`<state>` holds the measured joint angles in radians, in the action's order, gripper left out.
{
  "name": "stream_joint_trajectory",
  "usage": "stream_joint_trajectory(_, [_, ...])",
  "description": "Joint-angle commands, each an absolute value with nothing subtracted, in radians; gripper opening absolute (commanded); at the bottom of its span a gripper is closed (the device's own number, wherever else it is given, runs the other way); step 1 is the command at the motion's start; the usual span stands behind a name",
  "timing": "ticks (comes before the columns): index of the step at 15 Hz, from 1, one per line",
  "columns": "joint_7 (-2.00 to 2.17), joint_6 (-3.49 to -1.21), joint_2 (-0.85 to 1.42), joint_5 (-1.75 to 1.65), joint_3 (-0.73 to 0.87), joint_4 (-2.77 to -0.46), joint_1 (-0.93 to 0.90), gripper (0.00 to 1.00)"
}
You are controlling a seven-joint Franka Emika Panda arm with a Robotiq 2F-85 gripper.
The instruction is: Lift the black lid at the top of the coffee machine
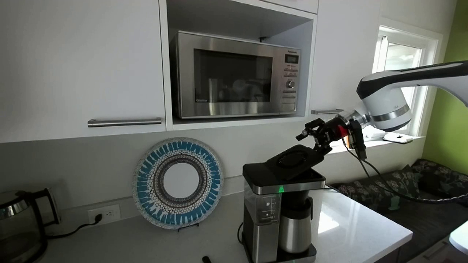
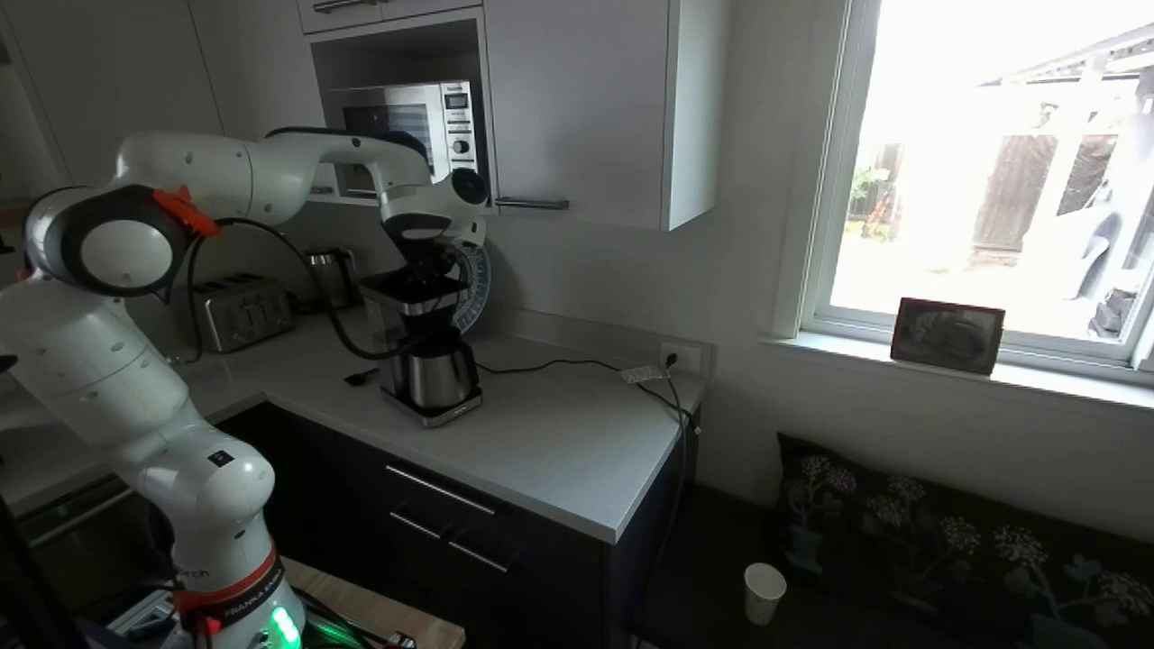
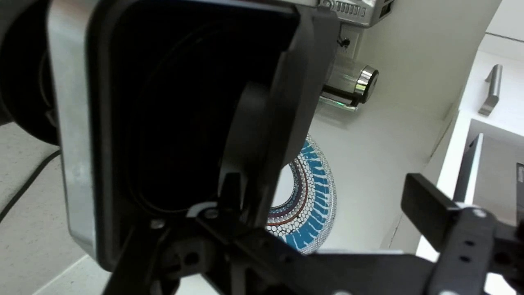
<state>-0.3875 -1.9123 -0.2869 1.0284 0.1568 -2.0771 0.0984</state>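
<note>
The coffee machine (image 1: pixel 266 239) stands on the counter with its steel carafe; it also shows in an exterior view (image 2: pixel 440 371). Its black lid (image 1: pixel 295 160) is tilted up, its free edge raised towards my gripper. In the wrist view the lid (image 3: pixel 313 69) stands at a slant beside the machine's open, dark top, whose silver rim (image 3: pixel 73 135) faces the camera. My gripper (image 1: pixel 310 142) is open, its fingers wide apart in the wrist view (image 3: pixel 327 200). One finger is at the lid's underside; the other is free, above the lid. The exact contact is hidden.
A steel microwave (image 1: pixel 234 76) sits in the cabinet above. A patterned round plate (image 1: pixel 140 182) leans on the wall behind the machine. A glass kettle (image 1: pixel 22 226) and a toaster (image 2: pixel 242 311) stand on the counter. The arm's cable (image 2: pixel 315 279) hangs near the machine.
</note>
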Motion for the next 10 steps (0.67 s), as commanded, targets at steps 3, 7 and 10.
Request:
stream_joint_trajectory(3, [-0.338, -1.971, -0.319, 0.929, 0.082, -2.013, 0.082, 1.00])
stream_joint_trajectory(7, [-0.356, -1.990, -0.308, 0.846, 0.048, -1.943, 0.053, 1.00])
stream_joint_trajectory(10, [-0.360, -2.013, -0.290, 0.806, 0.027, -1.901, 0.024, 1.00])
